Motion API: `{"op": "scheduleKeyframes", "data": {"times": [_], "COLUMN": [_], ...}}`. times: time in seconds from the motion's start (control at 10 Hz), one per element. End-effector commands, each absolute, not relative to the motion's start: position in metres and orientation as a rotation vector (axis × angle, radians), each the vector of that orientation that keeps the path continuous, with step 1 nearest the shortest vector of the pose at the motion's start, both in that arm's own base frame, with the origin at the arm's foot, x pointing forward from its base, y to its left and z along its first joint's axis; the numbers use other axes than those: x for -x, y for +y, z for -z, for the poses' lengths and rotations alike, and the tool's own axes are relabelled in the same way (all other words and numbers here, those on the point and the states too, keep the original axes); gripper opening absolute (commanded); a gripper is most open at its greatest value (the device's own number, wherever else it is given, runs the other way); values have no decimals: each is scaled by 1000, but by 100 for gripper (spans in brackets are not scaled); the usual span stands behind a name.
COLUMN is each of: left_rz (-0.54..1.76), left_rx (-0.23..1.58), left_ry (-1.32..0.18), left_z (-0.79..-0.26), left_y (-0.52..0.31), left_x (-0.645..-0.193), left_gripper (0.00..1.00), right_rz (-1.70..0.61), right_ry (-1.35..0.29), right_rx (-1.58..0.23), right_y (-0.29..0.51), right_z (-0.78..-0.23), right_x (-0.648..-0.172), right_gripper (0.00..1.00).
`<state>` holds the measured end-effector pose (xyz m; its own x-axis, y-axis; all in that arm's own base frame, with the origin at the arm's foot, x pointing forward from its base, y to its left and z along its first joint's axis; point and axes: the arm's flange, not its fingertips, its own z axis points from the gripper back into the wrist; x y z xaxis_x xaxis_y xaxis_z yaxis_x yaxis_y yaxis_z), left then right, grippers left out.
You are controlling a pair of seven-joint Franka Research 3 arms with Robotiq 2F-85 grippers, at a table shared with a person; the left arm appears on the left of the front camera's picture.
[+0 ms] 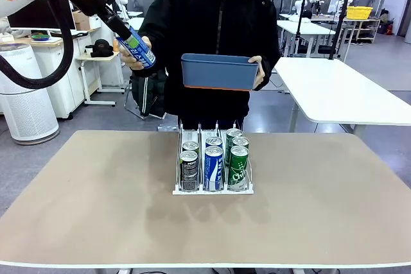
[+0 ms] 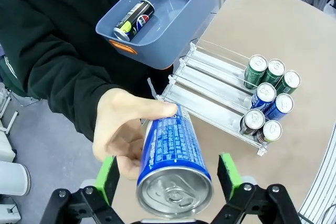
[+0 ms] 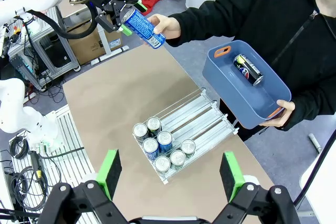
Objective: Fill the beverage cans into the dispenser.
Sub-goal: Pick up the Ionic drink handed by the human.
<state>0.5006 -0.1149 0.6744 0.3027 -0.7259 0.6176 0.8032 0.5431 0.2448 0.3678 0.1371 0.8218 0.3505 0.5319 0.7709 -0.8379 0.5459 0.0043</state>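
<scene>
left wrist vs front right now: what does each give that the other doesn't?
Left wrist view: it looks down into the blue bin, where one dark can lies on its side. The left gripper has its jaws open either side of the blue can that the person's hand holds out. Seven can tops are countable in the dispenser.
Front view: the bin from outside, its long wall side on; the racked cans' labels face on; the whole table.
Both: the dispenser with cans in three lanes, the bin, the offered blue can.
</scene>
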Motion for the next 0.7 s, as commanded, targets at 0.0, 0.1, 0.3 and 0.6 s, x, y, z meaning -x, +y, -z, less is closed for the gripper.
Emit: {"op": "scheduleKeyframes", "data": {"times": [0.0, 0.1, 0.3, 0.6], "left_rz": [1020, 1013, 1014, 1016], "left_rx": [126, 121, 118, 116], "left_ry": [-778, -781, -750, -749], "left_z": [-672, -673, -673, -673], "left_y": [-109, -106, -114, -117], "left_x": [-509, -509, -503, -503], "left_gripper": [100, 100, 100, 100], "right_rz": [-925, -925, -925, -925], "right_ry": [-801, -801, -801, -801], "right_rx": [-440, -440, -440, -440], "right_y": [137, 137, 137, 137], "right_z": [-820, -820, -820, -820], "right_x": [-367, -367, -367, -367], "right_gripper": [100, 100, 100, 100]}}
